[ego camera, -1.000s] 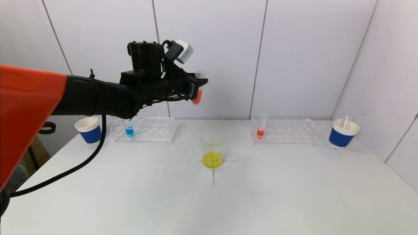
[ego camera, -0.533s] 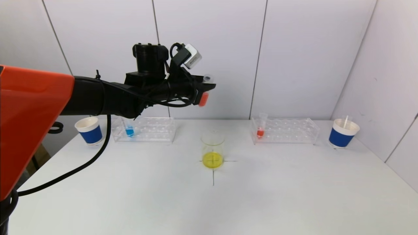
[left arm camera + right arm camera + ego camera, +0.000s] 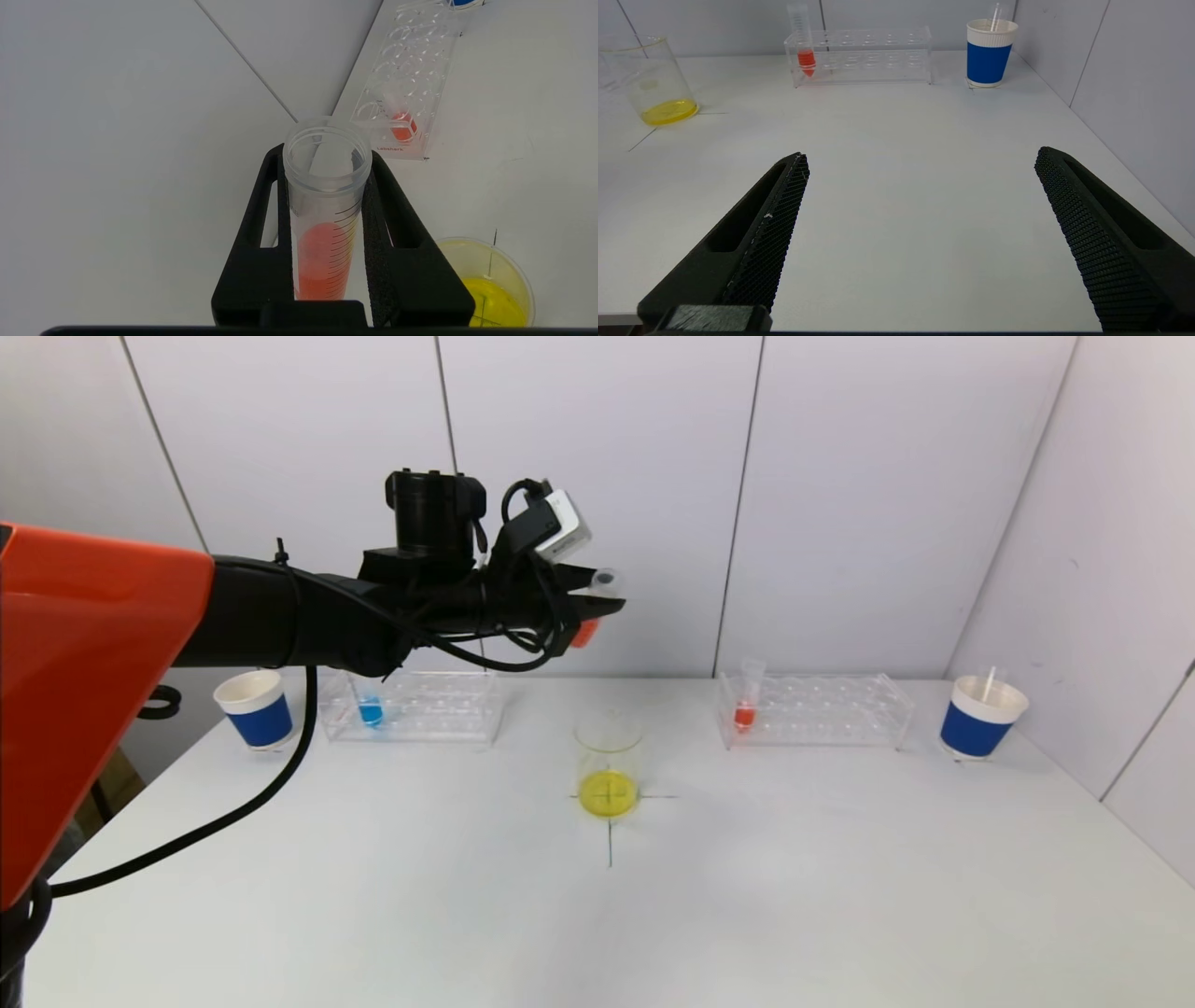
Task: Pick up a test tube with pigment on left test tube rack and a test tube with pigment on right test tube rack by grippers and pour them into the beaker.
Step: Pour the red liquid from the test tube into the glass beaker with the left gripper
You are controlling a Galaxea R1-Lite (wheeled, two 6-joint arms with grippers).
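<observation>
My left gripper (image 3: 597,607) is shut on a clear test tube with orange-red pigment (image 3: 590,616), held tilted high above the beaker (image 3: 609,765); the tube (image 3: 324,219) sits between the black fingers (image 3: 397,224). The beaker holds yellow liquid and stands on a cross mark; it also shows in the left wrist view (image 3: 490,284) and the right wrist view (image 3: 654,81). The left rack (image 3: 411,707) holds a blue-pigment tube (image 3: 370,709). The right rack (image 3: 812,711) holds a red-pigment tube (image 3: 746,702), also in the right wrist view (image 3: 805,46). My right gripper (image 3: 920,163) is open and empty, held well above the table near its front.
A blue-and-white paper cup (image 3: 254,709) stands left of the left rack. Another cup (image 3: 980,717) with a stirring stick stands right of the right rack, also in the right wrist view (image 3: 990,51). White wall panels close the back and right side.
My left gripper has moved right and slightly down with the tube, tilting it further so its open mouth points more to the right. The right arm has not moved.
</observation>
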